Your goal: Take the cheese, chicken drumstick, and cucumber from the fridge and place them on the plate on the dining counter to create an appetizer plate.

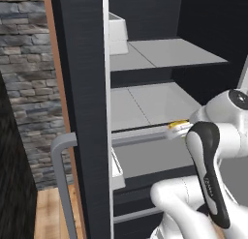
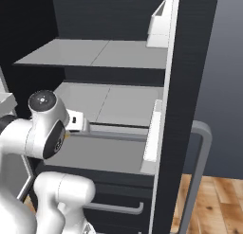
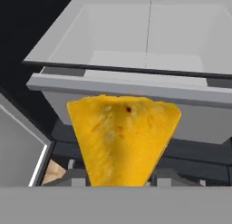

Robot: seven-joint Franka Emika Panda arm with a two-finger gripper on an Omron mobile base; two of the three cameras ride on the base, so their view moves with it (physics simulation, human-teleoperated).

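Cheese [image 3: 122, 139]: yellow-orange wedge, mottled, pitted face, widest end away from the fingers [image 3: 74, 178], tapering toward them. Clamped between them, before the fridge [image 1: 82, 88] drawer [image 3: 136, 89]: smooth, light grey, boxy, open.

cheese [image 3: 123, 139] wedge sits between the finger tips, point toward the camera, broad end out front of an open grey fridge drawer [image 3: 136, 89].
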